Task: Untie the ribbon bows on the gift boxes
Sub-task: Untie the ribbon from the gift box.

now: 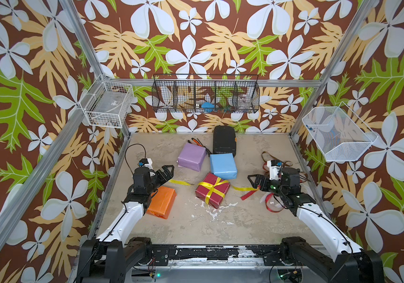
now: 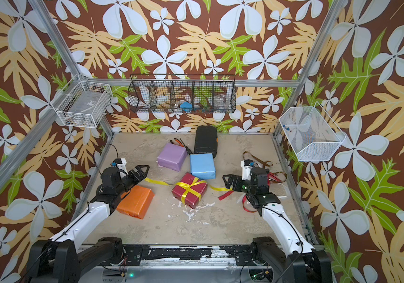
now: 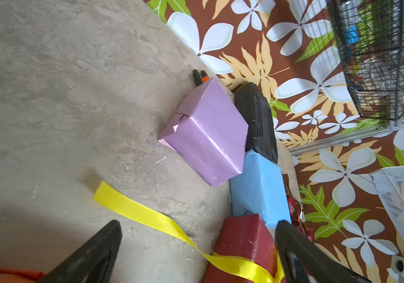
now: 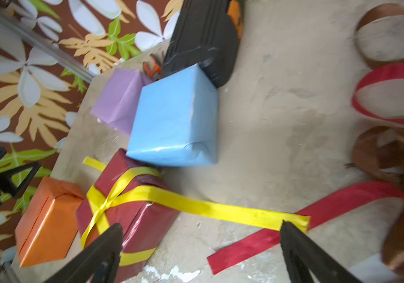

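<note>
Left gripper (image 3: 198,226) and right gripper (image 4: 201,226) are hovering either side of the dark red box (image 1: 203,192), fingers spread, holding nothing. Its yellow ribbon (image 4: 196,205) is lying unlooped, tails trailing both ways; I'm judging the crossing knot needs tugging next.

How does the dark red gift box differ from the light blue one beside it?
The dark red box has a yellow ribbon crossed over it, loose ends trailing on the table; the light blue box is bare. The light blue box butts against the black case behind it; the dark red box sits nearer the front, clear of that case. Both are small, squarish and wrapped in paper.
</note>
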